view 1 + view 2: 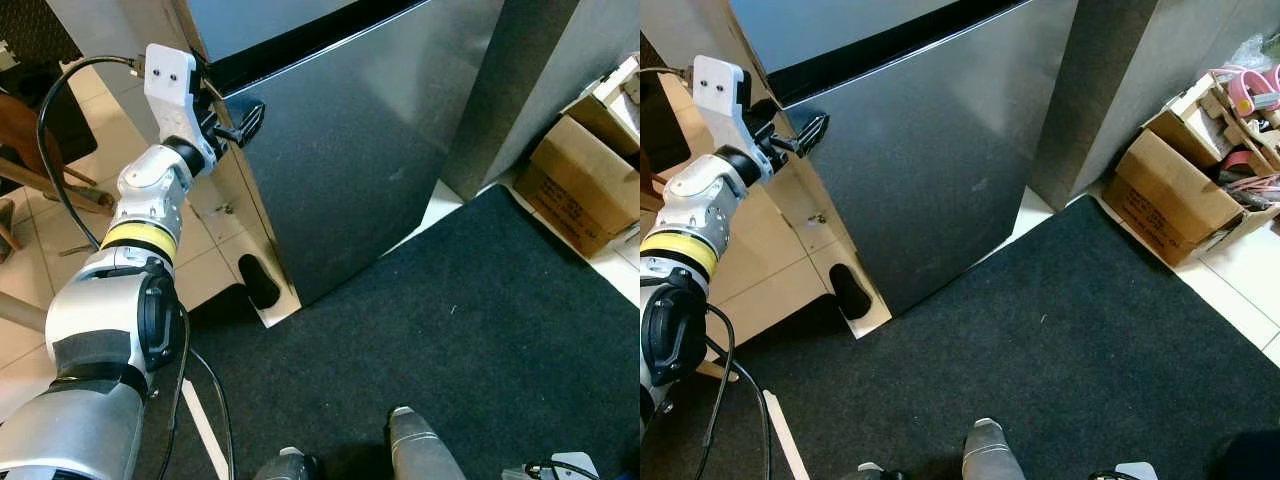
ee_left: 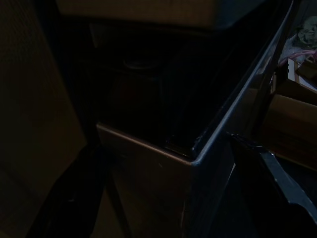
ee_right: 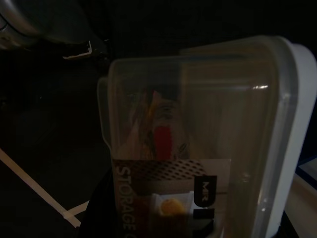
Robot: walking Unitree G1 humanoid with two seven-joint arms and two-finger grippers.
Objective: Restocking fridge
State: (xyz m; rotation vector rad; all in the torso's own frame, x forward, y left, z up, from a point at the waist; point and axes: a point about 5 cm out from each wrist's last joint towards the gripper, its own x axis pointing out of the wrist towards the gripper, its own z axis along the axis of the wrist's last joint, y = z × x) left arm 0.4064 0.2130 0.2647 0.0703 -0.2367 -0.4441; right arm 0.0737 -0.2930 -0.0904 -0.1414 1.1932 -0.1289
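The fridge is a tall dark grey box with its door nearly closed. My left gripper is raised at the door's left edge and stands open. One black finger lies on the door's front, and the other is behind the edge. In the left wrist view the door edge runs between the fingers, and a dark recess shows above the door's top edge. My right gripper is low at my right side, shut on a clear plastic storage container with a label and something red and orange inside.
A black mat covers the floor before the fridge. An open cardboard box of odds and ends stands at the right. A light wooden panel adjoins the fridge on the left. My feet are at the mat's near edge.
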